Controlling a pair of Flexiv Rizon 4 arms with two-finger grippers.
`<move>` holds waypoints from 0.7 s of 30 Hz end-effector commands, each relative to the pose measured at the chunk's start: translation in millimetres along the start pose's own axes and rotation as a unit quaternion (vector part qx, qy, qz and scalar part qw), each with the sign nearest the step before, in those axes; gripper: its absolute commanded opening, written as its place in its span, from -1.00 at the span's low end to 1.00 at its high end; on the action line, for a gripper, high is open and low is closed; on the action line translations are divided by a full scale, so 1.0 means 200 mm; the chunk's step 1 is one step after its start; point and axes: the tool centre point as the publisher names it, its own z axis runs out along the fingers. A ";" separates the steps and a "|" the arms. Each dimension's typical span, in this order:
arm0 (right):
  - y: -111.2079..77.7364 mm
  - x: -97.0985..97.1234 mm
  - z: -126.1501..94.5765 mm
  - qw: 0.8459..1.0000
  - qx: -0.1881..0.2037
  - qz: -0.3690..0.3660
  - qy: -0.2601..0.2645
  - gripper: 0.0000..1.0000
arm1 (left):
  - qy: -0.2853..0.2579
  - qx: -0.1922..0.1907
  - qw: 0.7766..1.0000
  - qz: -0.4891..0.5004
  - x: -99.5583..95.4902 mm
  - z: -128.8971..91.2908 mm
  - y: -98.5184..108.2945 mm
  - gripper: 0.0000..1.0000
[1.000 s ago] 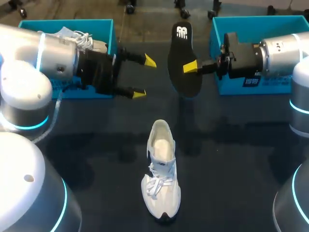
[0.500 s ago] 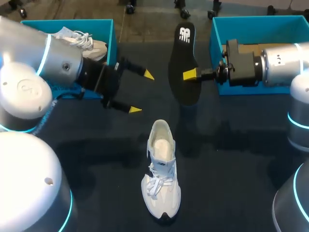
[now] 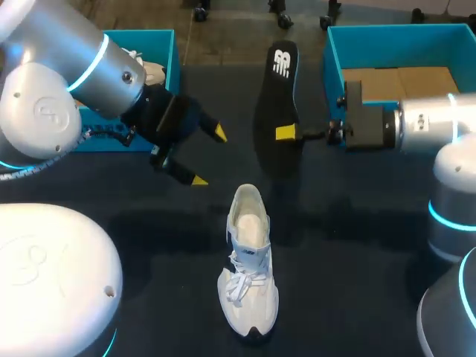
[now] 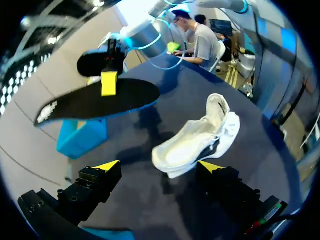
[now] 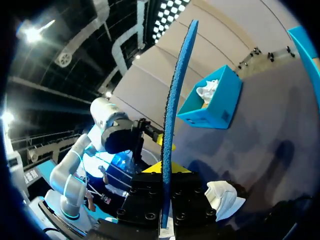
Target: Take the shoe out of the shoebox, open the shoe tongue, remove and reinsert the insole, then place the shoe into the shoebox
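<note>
The right pincer (image 3: 287,134) pinches the black insole (image 3: 277,89), which runs lengthwise away from the robot. The white shoe (image 3: 248,260) points its toe toward the robot. The left pincer (image 3: 208,157) is spread.

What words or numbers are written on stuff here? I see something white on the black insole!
Black insole, white mark at its heel end: the New Balance logo, the letters "NB".
White shoe: no text that can be made out.
Left shoebox and right shoebox: no readable label shows.
Left arm, round cap: a faint raised emblem, not readable.
No numbers or signs can be read anywhere else.
</note>
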 end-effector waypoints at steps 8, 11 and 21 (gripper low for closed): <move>-0.03 0.00 0.05 1.000 -0.023 0.001 -0.006 -1.00 | 0.020 -0.061 0.995 -0.078 0.01 -0.02 0.00 1.00; -0.06 0.00 0.09 1.000 -0.023 -0.009 -0.010 -1.00 | 0.034 -0.070 0.994 -0.073 0.05 0.04 0.00 1.00; -0.21 -0.19 0.22 0.999 -0.023 -0.019 0.013 -1.00 | 0.067 -0.104 0.986 -0.115 0.23 0.20 0.07 1.00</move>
